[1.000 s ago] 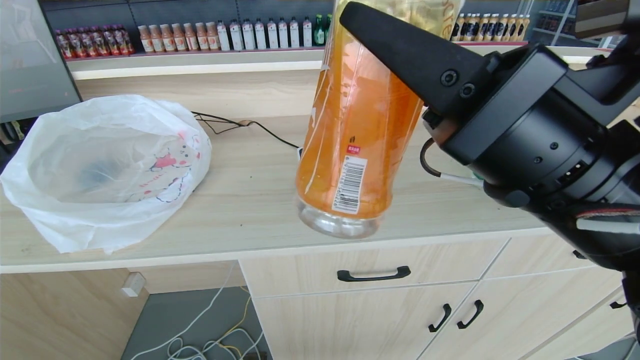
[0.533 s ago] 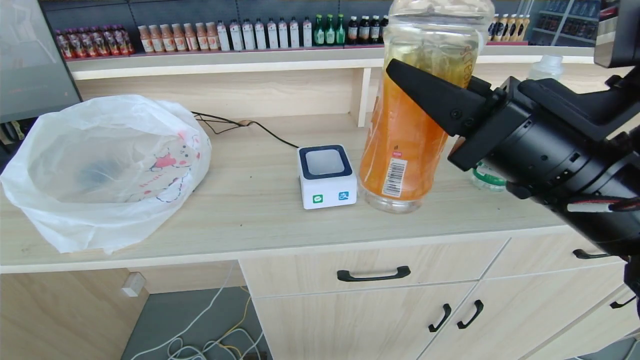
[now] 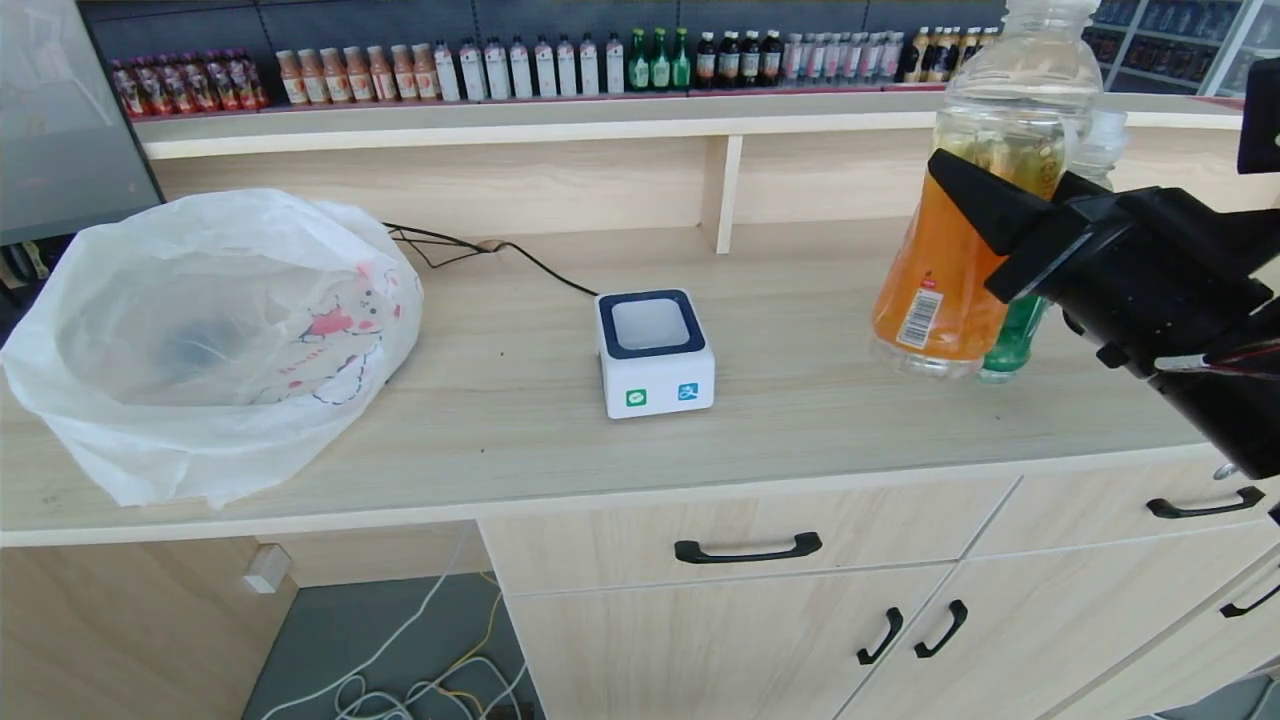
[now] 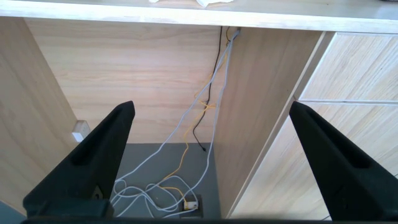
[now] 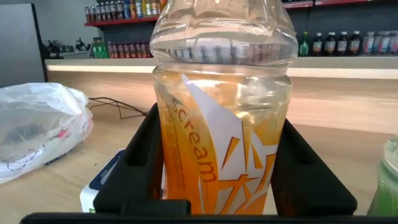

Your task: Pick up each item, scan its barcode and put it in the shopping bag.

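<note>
The right claw (image 3: 980, 185) was closed around the bottle (image 3: 940, 270), right of the scanner (image 3: 655, 350); its barcode (image 3: 918, 318), facing near, probably needed turning down squarely over the scanner.

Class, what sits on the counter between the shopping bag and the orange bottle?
The white scanner, seen in the head view, between shopping bag and orange bottle.

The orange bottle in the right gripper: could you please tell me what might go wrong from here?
1. The orange bottle, clamped in the right gripper, hangs beside a green bottle and might knock it over.
2. Its barcode faces sideways while the scanner window faces up, so a scan could fail unless it is tilted.
</note>
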